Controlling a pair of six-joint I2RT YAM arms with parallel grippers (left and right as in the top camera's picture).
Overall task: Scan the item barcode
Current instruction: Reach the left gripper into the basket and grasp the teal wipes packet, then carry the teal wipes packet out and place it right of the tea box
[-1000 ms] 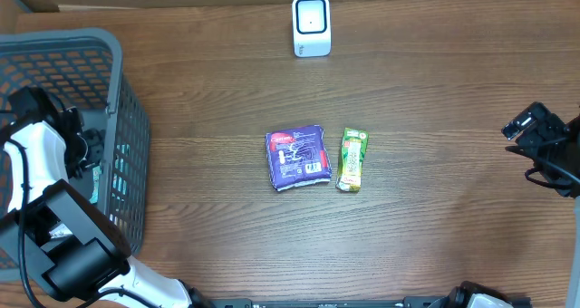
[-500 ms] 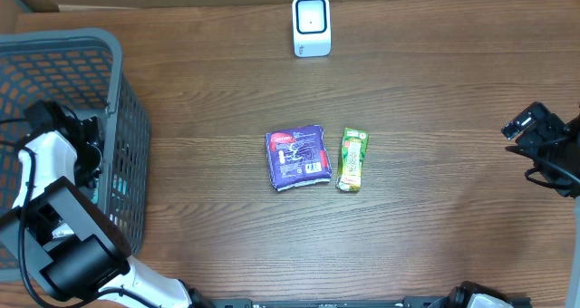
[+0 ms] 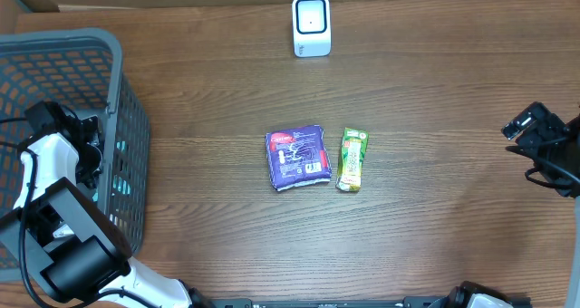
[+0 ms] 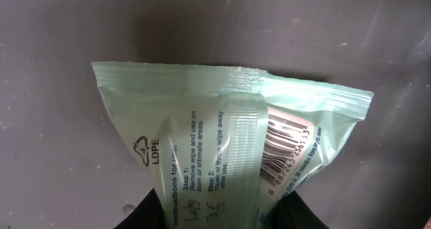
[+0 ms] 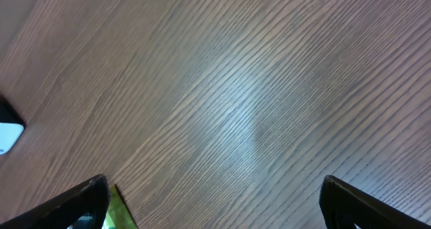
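In the left wrist view a pale green wipes packet (image 4: 229,135) fills the frame, its barcode (image 4: 286,148) facing the camera. My left gripper (image 4: 219,212) is shut on the packet's lower end, a dark finger on each side. Seen from overhead, that gripper (image 3: 89,152) is down inside the grey basket (image 3: 118,63) at the left. The white scanner (image 3: 311,25) stands at the back centre. My right gripper (image 3: 536,129) hovers at the right edge, open and empty (image 5: 215,209).
A purple packet (image 3: 297,158) and a green carton (image 3: 352,159) lie side by side mid-table. A corner of the green carton (image 5: 118,212) shows by my right gripper's left finger. The basket's mesh walls surround the left arm.
The left arm shifted slightly inside the basket, and its jaws closed on the pale green packet. The right arm has not moved.
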